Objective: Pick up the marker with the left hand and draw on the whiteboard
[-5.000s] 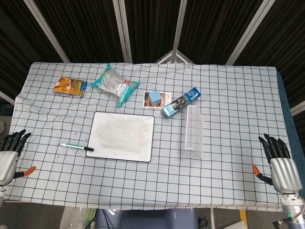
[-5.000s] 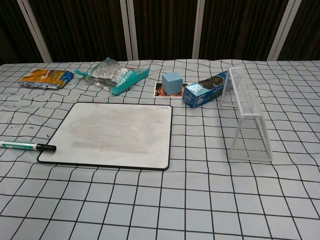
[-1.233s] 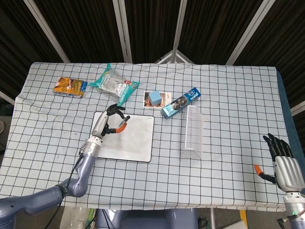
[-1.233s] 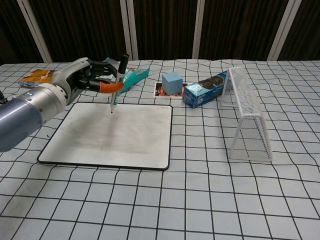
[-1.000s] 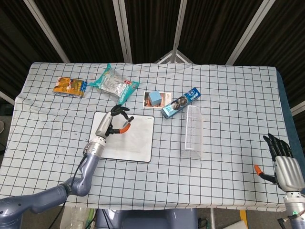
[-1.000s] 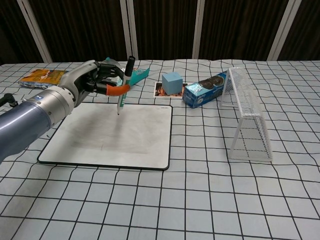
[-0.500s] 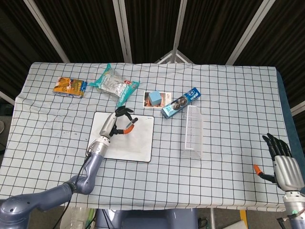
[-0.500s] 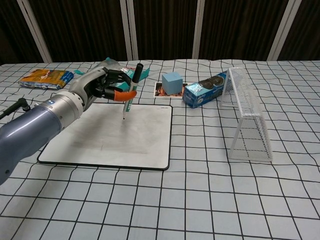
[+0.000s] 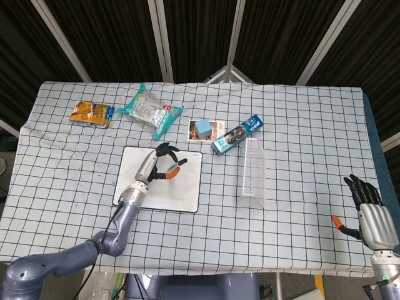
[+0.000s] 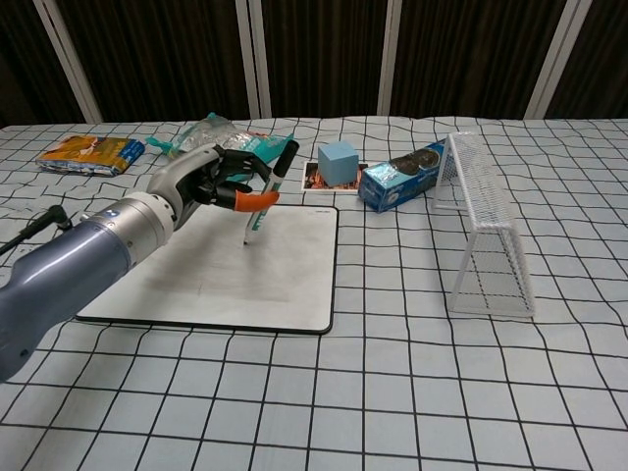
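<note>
My left hand [image 10: 218, 181] [image 9: 160, 165] holds the marker [image 10: 271, 188], white-bodied with a black cap end up, tilted with its tip down over the whiteboard [image 10: 186, 275] [image 9: 184, 190]. The tip hovers at or just above the board's upper middle; contact cannot be told. The board lies flat on the checked cloth, its white surface faintly smudged. My right hand [image 9: 370, 214] is held above the table's near right corner, fingers apart, holding nothing; the chest view does not show it.
A white wire rack [image 10: 483, 228] lies right of the board. Behind it sit a blue biscuit box [image 10: 397, 183], a blue cube [image 10: 339, 162] on a card, a clear teal-edged bag [image 10: 218, 137] and an orange snack packet [image 10: 86, 154].
Over the last second my left hand has carried the marker rightward across the upper part of the whiteboard. Five seconds ago the marker lay left of the board. The right hand stayed put.
</note>
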Motion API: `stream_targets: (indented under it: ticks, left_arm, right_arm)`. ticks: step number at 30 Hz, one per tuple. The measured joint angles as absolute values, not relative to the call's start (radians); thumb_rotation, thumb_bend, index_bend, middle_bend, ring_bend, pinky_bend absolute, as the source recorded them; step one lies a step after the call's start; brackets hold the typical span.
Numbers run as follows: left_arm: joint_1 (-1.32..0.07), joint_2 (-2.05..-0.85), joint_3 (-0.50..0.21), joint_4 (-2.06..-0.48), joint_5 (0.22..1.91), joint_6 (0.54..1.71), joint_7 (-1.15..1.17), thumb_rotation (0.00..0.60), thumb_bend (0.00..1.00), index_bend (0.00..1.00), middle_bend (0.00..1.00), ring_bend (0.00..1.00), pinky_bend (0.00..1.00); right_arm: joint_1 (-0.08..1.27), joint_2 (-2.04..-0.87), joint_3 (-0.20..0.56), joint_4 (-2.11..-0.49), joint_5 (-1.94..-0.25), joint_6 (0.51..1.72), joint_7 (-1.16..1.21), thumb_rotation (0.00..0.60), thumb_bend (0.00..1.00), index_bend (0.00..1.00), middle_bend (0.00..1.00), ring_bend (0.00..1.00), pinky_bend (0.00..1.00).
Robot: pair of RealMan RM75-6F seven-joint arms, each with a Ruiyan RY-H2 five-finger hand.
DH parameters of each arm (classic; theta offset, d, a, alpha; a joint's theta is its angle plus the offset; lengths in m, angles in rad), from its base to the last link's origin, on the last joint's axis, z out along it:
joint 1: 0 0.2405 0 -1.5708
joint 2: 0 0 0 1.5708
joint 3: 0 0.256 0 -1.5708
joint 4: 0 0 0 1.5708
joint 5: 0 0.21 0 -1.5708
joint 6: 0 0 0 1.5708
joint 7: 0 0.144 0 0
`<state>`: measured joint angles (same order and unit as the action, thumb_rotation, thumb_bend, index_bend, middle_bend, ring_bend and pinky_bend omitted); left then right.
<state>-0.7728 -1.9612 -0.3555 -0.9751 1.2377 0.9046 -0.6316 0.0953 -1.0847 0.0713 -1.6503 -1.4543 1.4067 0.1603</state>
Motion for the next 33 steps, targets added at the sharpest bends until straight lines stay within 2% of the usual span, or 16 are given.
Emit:
stream_targets:
  ticks: [16,25,33]
  left_arm:
    - [-0.703,-1.908,-0.282,-1.150,1.289,0.963,-0.641,0.600,0.50,0.73,0.27,0.08,0.15]
    - [-0.701,-1.875,-0.328,-1.168,1.279,0.991,-0.645,0.600,0.50,0.73,0.27,0.08,0.15]
    - [-0.743,-1.880,-0.347,-1.097,1.268,0.952,-0.628,0.600,0.50,0.73,0.27,0.08,0.15]
  right_arm:
    - [0.092,-1.087,0.071,-1.648,-1.461,1.420,0.157,0.600,0.30,0.00,0.00,0.00,0.00]
    - [0.090,-1.086,0.072,-1.647,-1.462,1.421,0.166,0.600,0.30,0.00,0.00,0.00,0.00]
    - [0.094,-1.087,0.073,-1.646,-1.456,1.413,0.164,0.600,0.30,0.00,0.00,0.00,0.00]
